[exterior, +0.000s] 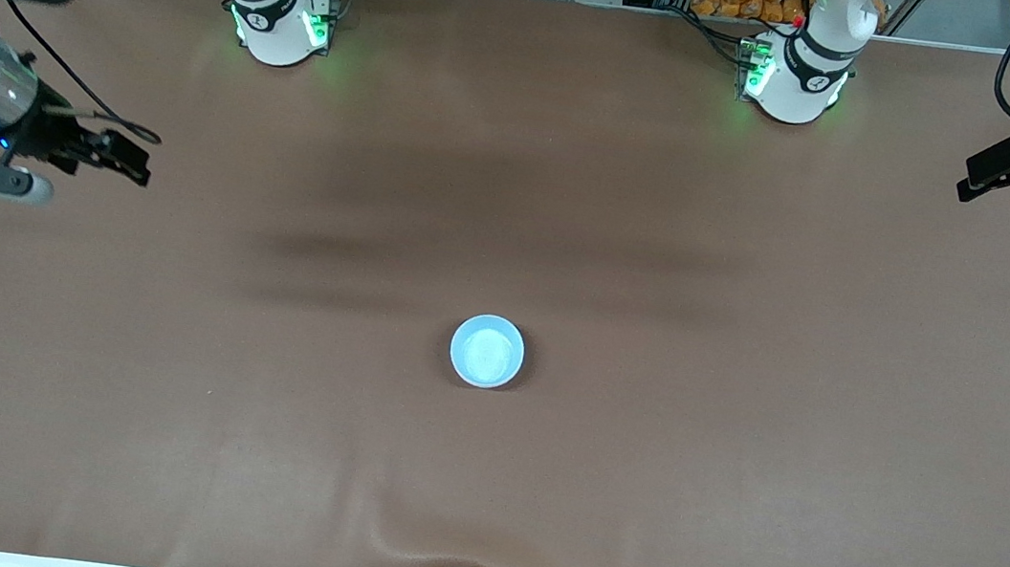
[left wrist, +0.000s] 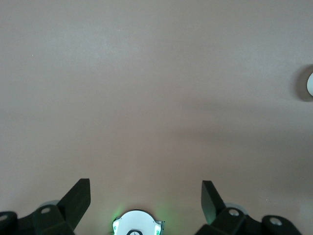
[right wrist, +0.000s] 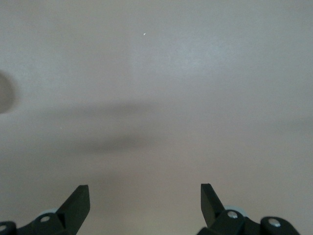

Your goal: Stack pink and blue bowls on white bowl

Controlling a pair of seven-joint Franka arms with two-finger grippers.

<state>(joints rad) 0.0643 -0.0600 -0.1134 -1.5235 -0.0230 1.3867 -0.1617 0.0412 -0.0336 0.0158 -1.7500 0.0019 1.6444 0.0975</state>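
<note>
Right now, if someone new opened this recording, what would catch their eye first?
A single small round light-blue plastic bowl sits alone near the middle of the wide brown cloth-covered table; from above, no pink or white bowl shows. The left claw hangs open over the left arm's end of the table. The right claw hangs open over the right arm's end.

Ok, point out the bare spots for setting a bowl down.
Only the blue bowl sits mid-table. The brown table is bare between it and both arm bases, and toward each end. Nowhere crowded; the left claw and right claw hang over the ends.
</note>
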